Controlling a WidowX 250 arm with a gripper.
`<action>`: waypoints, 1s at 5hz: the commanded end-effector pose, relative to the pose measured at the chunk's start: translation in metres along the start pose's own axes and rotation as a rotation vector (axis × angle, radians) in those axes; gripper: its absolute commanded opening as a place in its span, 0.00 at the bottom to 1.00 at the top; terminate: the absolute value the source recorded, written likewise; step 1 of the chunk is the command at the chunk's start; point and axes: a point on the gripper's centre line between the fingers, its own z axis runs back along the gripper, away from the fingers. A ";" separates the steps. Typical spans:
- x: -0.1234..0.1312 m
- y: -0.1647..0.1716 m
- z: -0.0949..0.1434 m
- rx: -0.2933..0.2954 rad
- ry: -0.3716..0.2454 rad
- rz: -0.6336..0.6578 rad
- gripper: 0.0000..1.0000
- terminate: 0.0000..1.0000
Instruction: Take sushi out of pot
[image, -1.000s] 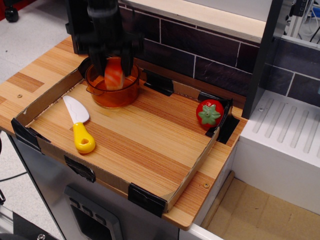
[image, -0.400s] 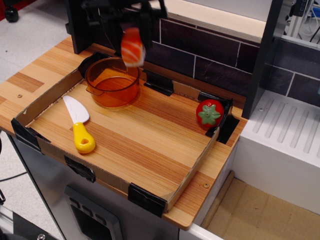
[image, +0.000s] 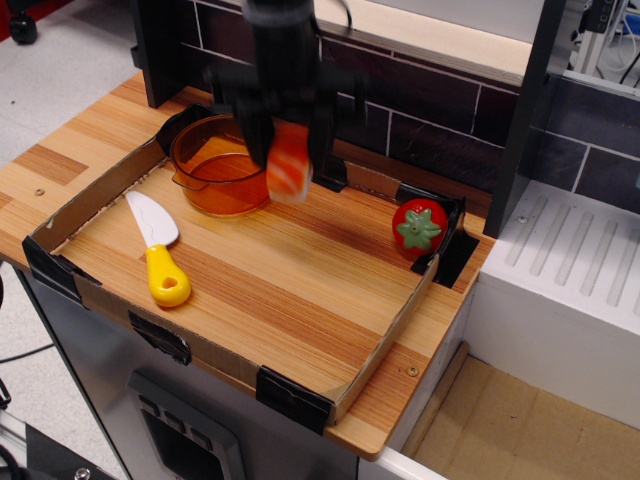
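holding sushi (image: 290, 163) in pincer (image: 289, 150), above wooden tray (image: 300, 290), beside pot (image: 222, 165)

Legible text: none found.
Labels or brands: none readable on any object or surface in view.
Numbers or signs: none.
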 end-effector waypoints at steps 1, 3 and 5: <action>0.002 0.002 -0.019 0.058 -0.057 -0.091 0.00 0.00; 0.003 0.000 -0.024 0.064 -0.051 -0.120 0.00 0.00; 0.005 0.003 -0.018 0.035 -0.052 -0.079 1.00 0.00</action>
